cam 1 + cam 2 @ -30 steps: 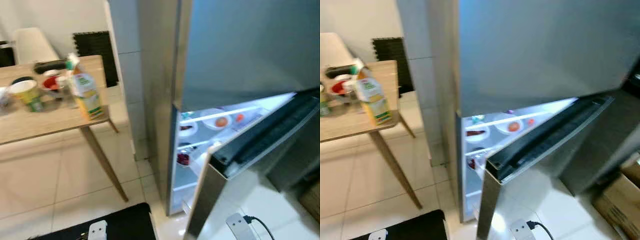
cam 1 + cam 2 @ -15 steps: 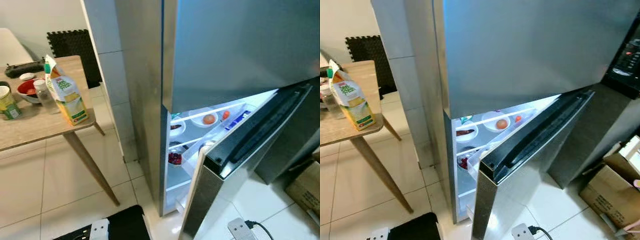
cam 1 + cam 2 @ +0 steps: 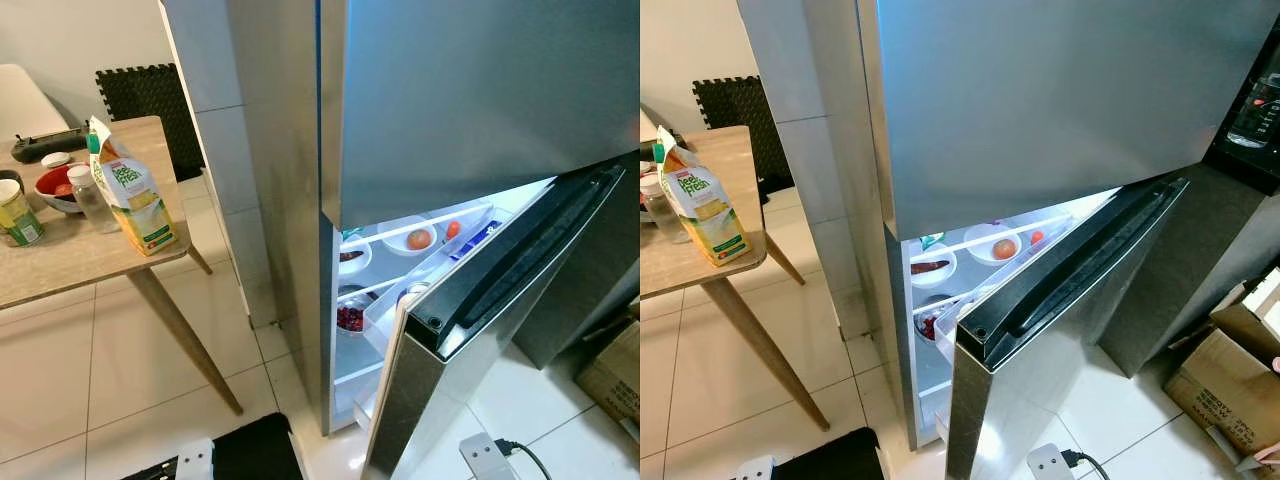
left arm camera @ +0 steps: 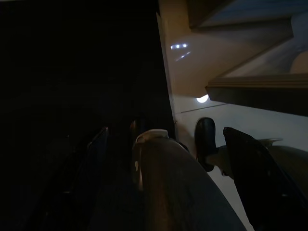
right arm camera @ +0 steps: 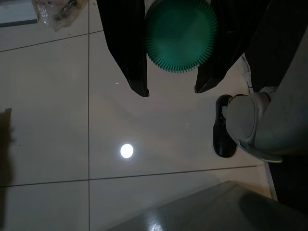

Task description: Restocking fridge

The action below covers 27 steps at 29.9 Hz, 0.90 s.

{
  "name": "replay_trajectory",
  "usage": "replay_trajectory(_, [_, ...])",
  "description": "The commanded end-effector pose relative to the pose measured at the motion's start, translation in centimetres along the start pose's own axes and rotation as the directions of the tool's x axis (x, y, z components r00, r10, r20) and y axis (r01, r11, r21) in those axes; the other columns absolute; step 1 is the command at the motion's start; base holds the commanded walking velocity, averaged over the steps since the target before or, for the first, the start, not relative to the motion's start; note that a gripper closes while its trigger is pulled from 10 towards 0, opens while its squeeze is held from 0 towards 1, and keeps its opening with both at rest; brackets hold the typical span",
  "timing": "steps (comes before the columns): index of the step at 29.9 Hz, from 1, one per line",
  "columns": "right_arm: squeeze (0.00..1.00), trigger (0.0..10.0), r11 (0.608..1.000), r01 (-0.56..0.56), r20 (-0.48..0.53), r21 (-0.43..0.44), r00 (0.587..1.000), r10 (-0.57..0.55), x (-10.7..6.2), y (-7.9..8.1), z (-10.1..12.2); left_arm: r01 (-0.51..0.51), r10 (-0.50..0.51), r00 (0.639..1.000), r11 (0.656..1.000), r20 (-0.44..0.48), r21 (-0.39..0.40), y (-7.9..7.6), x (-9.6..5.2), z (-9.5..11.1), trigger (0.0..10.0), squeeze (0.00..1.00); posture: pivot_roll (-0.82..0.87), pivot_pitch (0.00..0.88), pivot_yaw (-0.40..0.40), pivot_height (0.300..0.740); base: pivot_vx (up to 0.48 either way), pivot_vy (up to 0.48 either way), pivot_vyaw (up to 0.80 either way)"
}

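The steel fridge (image 3: 290, 200) stands in front of me, its upper door (image 3: 480, 90) closed and its lower door (image 3: 480, 300) swung partly out. Lit shelves inside hold a bowl with an orange fruit (image 3: 419, 238), a small red fruit (image 3: 452, 229) and a bowl of red pieces (image 3: 350, 318). In the right wrist view my right gripper (image 5: 172, 90) hangs over the tiled floor, shut on an item with a round ridged green cap (image 5: 180, 33). The left wrist view is dark; my left gripper (image 4: 168, 159) hangs with its fingers (image 4: 250, 163) spread apart and nothing held.
A wooden table (image 3: 60, 265) at the left carries a juice carton (image 3: 135, 200), a clear jar (image 3: 88, 195), a red bowl (image 3: 55, 187) and a can (image 3: 15, 212). A black mat (image 3: 250, 455) lies on the floor. Cardboard boxes (image 3: 1225, 385) sit at the right.
My view has swung right toward the fridge and steadied, so the table slid left. The fridge door and the things themselves have not moved.
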State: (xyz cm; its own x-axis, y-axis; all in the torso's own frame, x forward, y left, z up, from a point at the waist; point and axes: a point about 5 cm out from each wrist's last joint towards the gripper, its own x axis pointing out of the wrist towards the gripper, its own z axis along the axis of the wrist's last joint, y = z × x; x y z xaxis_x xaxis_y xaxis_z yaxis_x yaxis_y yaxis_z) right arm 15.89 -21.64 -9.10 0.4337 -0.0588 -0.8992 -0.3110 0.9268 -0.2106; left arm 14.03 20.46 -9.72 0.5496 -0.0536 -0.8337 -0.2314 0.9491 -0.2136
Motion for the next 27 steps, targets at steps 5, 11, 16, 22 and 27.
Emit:
replay_trajectory(5, [0.0,10.0,1.0,0.015,-0.011,0.014,1.0,-0.014,-0.1,-0.4,-0.5,-0.016,0.016,1.0,1.0,-0.01,-0.016,0.1,-0.1,-0.3,10.0,0.0,-0.04,0.0,0.004,0.74,0.0,0.0,0.0])
replay_trajectory(11, [0.0,10.0,1.0,0.01,-0.019,0.017,1.0,-0.009,-0.1,-0.2,-0.7,-0.018,0.018,1.0,1.0,-0.022,-0.013,0.1,-0.1,-0.7,10.0,0.0,-0.04,0.0,0.005,0.74,0.0,0.0,0.0])
replay_trajectory(16, [0.0,10.0,1.0,0.001,-0.024,0.025,1.0,0.0,-0.1,0.1,-1.1,-0.022,0.022,0.999,1.0,-0.029,-0.003,0.3,-0.2,-0.9,10.0,0.0,-0.04,0.0,0.012,0.74,0.0,0.0,0.0])
replay_trajectory(22, [0.0,10.0,1.0,-0.009,-0.037,0.019,0.999,0.01,-0.1,0.3,-1.3,-0.022,0.022,0.999,1.0,-0.03,0.0,0.4,-0.2,-0.9,10.0,0.0,-0.05,0.0,0.011,0.74,0.0,0.0,-0.39])
replay_trajectory(27, [0.0,10.0,1.0,-0.013,-0.042,0.022,0.999,0.014,-0.1,0.4,-1.4,-0.021,0.021,0.999,1.0,-0.029,-0.003,0.3,-0.2,-0.9,10.0,0.0,-0.04,0.0,0.012,0.74,0.0,0.0,-0.78])
